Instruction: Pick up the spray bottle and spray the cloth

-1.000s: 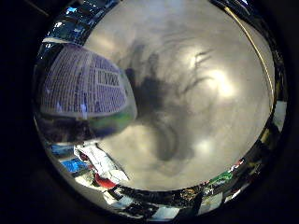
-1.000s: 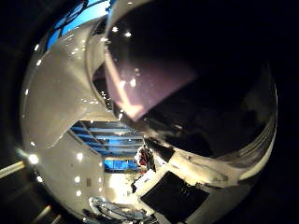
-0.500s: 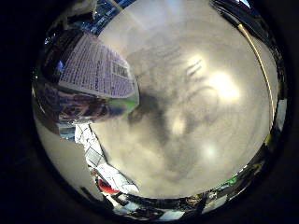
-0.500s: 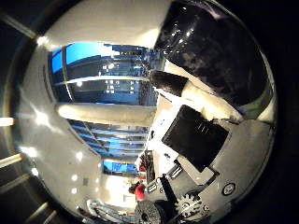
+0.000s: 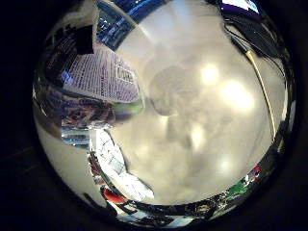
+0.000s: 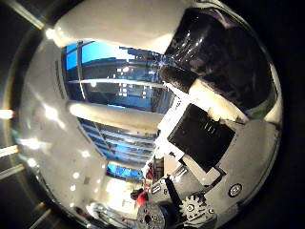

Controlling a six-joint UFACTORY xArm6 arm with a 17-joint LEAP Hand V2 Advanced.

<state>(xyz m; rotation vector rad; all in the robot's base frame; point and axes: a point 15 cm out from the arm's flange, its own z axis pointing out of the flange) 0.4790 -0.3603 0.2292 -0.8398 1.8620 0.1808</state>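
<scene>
The spray bottle (image 5: 101, 77) is close against my palm, its printed white label and greenish lower body filling one side of the little finger side view. Its dark body (image 6: 224, 62) also shows in the thumb side view. My right hand (image 6: 205, 138) has white and black fingers curled against that dark body. Bottle and hand are held above a pale table (image 5: 207, 144), on which their shadow (image 5: 168, 89) falls. I cannot make out a cloth in either view.
A yellowish strip (image 5: 262, 91) runs along the table's far side. White papers and boxes (image 5: 120, 178), a red item (image 5: 113, 195) and a green item (image 5: 238, 188) crowd the table's edge. Windows and ceiling lights (image 6: 109, 90) fill the thumb side view.
Both views have swung, so the hand has turned and risen with the bottle still at the palm. The shadow on the table has grown smaller and fainter.
</scene>
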